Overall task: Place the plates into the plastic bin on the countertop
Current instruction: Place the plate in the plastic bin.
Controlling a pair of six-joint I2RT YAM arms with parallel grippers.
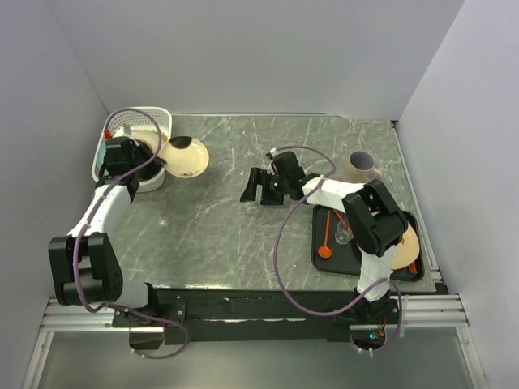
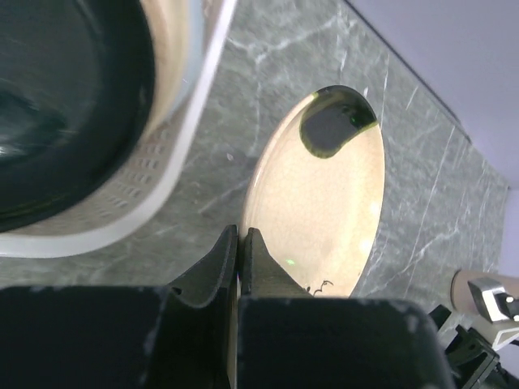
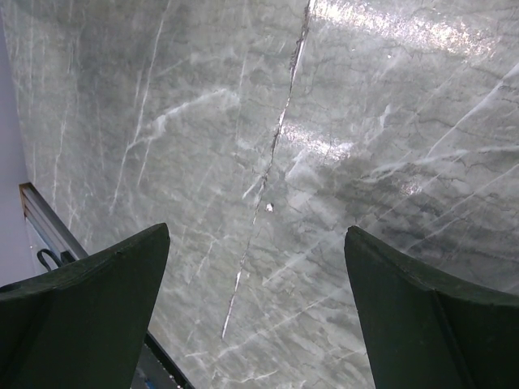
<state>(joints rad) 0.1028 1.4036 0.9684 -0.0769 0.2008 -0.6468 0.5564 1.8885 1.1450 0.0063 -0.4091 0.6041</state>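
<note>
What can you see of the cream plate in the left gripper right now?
The cream plate is round, shallow and glossy. It looks ceramic, is finely speckled, and has a dark patch near its far edge. The left gripper is shut on its near rim, pinching it between both fingers. From above it looks tilted, beside the plastic bin and outside it, over the countertop. Whether its underside touches the stone cannot be told. No chips or cracks show.
</note>
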